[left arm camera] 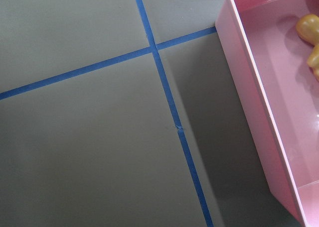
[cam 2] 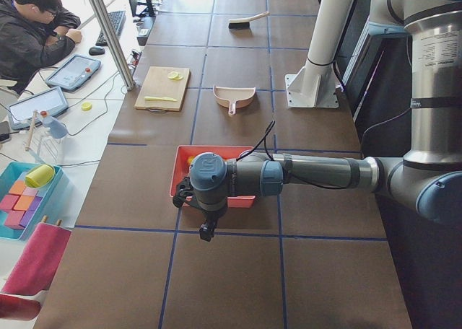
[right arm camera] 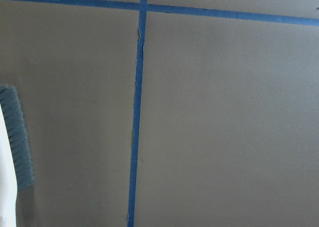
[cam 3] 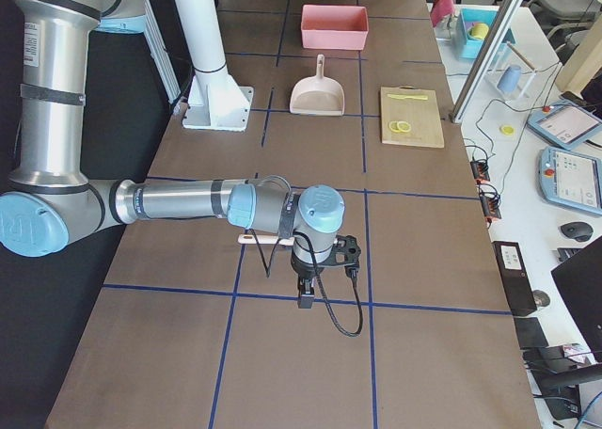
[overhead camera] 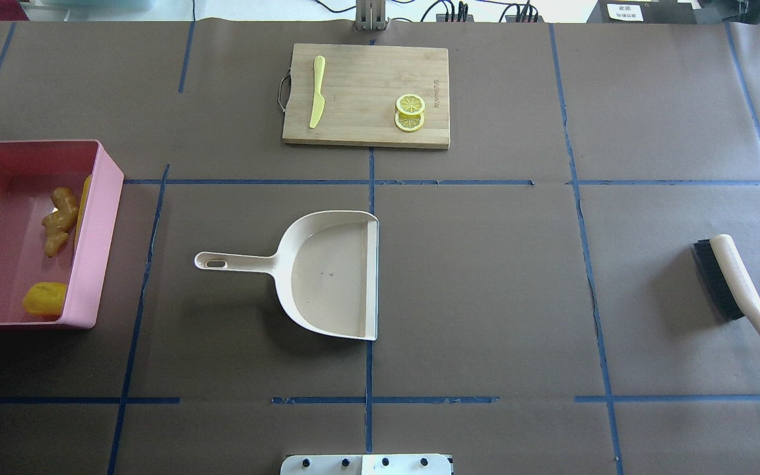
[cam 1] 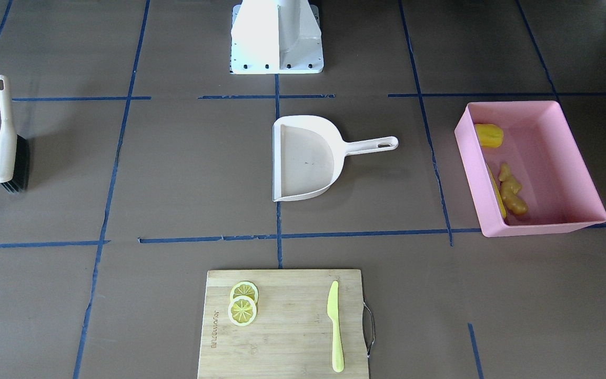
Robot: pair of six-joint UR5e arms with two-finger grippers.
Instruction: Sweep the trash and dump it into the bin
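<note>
The pink bin (overhead camera: 99,244) stands at the table's left end and holds the trash: a knobbly ginger root (overhead camera: 59,221), a yellow corn cob (overhead camera: 82,204) against its wall and a rounded yellow lump (overhead camera: 45,298). In the front-facing view the bin (cam 1: 513,103) shows the same ginger (cam 1: 512,189), cob (cam 1: 496,192) and lump (cam 1: 488,135). My left gripper (cam 2: 206,233) hangs beside the bin's outer end, seen only from the side, so I cannot tell its state. My right gripper (cam 3: 307,300) hovers near the brush, and I cannot tell its state either.
An off-white dustpan (overhead camera: 327,274) lies mid-table with nothing in it. A brush (overhead camera: 729,277) lies at the right end. A wooden cutting board (overhead camera: 367,66) at the far edge carries lemon slices (overhead camera: 410,112) and a yellow-green knife (overhead camera: 317,99). A person (cam 2: 36,33) sits beyond the table.
</note>
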